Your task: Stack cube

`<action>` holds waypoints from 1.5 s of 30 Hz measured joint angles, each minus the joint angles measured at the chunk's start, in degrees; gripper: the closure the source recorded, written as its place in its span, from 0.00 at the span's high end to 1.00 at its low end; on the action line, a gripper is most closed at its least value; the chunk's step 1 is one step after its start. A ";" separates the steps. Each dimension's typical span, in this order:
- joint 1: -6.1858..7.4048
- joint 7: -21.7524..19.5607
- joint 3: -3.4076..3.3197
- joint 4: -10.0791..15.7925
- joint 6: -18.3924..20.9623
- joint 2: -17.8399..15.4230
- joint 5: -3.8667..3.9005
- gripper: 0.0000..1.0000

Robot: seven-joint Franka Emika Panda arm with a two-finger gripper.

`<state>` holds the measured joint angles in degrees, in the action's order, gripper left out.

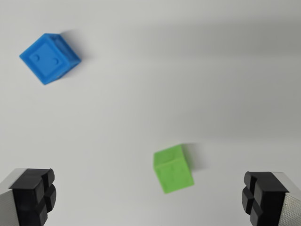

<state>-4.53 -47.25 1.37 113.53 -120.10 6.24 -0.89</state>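
Upper left of frame: blue cube (pixel 49 57), rotated diamond-wise on the white table (pixel 155 84), top face marked with shallow round dimples. Lower left corner: black finger pad (pixel 35 195) of the gripper (pixel 150 197), nothing against it. Lower centre, right of middle: green cube (pixel 173 168), slightly blurred, turned a little off square, lying free on the surface between the pads but nearer the right one, well apart from the blue. Lower right corner: second pad, likewise bare. Jaws spread wide, empty. Neither cube stacked yet. Probably light, rigid moulded plastic, smooth-sided and a bit slick; unlikely to deform or break. Best taken across two opposite flat side faces, low to mid height, wrist turned to match the cube's rotation so pads land flat, not on corners.
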 joint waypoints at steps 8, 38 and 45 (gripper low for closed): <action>0.00 0.00 0.00 0.00 0.00 0.00 0.00 1.00; 1.36 2.33 0.90 0.59 -2.99 2.62 0.15 1.00; 1.99 3.47 1.37 0.74 -4.55 4.01 0.38 1.00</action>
<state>-2.54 -43.78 2.73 114.27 -124.65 10.25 -0.51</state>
